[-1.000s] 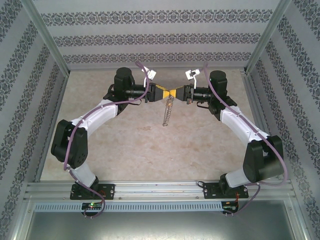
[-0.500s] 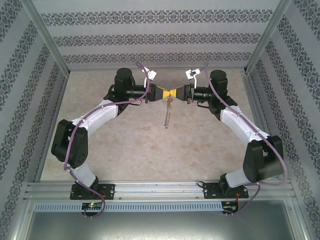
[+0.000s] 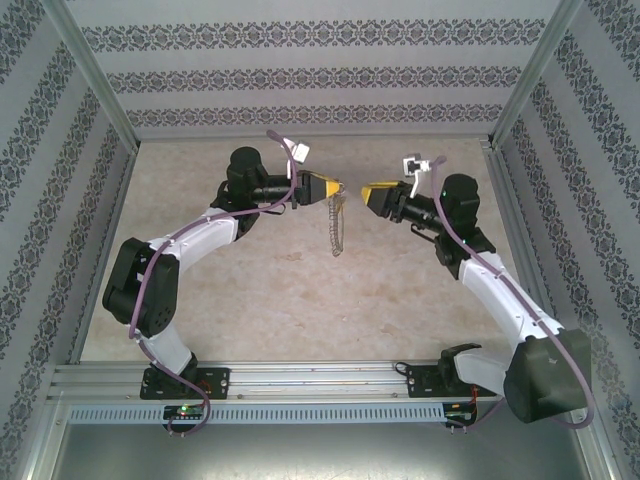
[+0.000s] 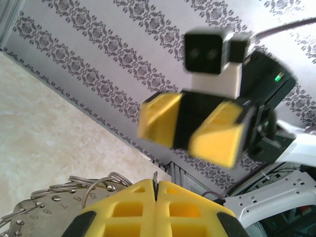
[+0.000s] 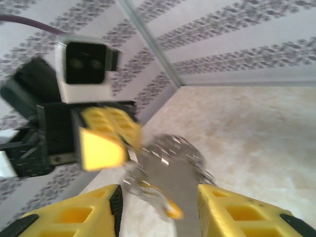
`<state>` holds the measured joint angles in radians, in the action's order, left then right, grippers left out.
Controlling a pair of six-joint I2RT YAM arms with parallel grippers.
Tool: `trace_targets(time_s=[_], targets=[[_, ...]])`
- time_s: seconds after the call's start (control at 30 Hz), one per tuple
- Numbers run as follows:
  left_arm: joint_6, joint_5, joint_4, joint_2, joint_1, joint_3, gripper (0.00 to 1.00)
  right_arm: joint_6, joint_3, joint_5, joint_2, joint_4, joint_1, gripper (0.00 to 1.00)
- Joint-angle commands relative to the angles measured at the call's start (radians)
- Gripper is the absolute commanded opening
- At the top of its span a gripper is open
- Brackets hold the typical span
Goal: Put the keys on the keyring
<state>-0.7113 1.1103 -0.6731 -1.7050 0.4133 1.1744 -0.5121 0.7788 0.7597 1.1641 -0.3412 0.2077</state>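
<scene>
Nearest the lens of its own wrist camera, your right gripper [image 5: 158, 213] stands with jaws spread and nothing between them. Just beyond its tips hangs a small yellow-orange blob, likely the key [image 5: 171, 211], near the top of the keyring [image 5: 173, 158]. It is too blurred for you to tell whether it is threaded on or merely lying against it. Past that, your left gripper [image 5: 111, 138] is pressed together, pinching the keyring's thin wire at the top, so the fringe of silvery pieces dangles beneath it, seemingly off the table [image 3: 250, 290]. The two grippers face each other, near but apart. On this showing the threading looks done or close to it. What remains for you is to confirm the key sits on the keyring, then set it down.
</scene>
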Motion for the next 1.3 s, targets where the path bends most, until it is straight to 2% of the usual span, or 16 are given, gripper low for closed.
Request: trace_targets(time_s=[0.0, 0.27, 0.6, 0.77, 0.87, 1.03, 1.13, 1.27], targets=[[-0.085, -0.012, -0.183, 0.021, 0.013, -0.006, 0.0, 0.045, -0.075, -0.127, -0.017, -0.093, 0.022, 0.47], [-0.118, -0.02, -0.209, 0.021, 0.027, -0.004, 0.0, 0.111, -0.136, -0.037, -0.01, -0.254, 0.09, 0.52], [-0.124, -0.023, -0.201, 0.027, 0.04, 0.011, 0.0, 0.124, -0.071, 0.007, 0.04, -0.273, 0.135, 0.52], [-0.126, -0.021, -0.201, 0.023, 0.047, 0.021, 0.0, 0.13, -0.05, 0.012, 0.062, -0.278, 0.153, 0.47], [-0.125, -0.023, -0.2, 0.024, 0.047, 0.021, 0.0, 0.125, -0.042, 0.018, 0.072, -0.285, 0.156, 0.39], [-0.113, -0.035, -0.19, 0.03, 0.047, 0.025, 0.0, 0.122, -0.047, 0.039, 0.066, -0.285, 0.156, 0.12], [-0.108, -0.056, -0.198, 0.04, 0.047, 0.018, 0.0, 0.12, -0.054, 0.047, 0.056, -0.28, 0.156, 0.01], [-0.109, -0.078, -0.215, 0.052, 0.047, 0.009, 0.0, 0.118, -0.058, 0.047, 0.047, -0.272, 0.156, 0.0]])
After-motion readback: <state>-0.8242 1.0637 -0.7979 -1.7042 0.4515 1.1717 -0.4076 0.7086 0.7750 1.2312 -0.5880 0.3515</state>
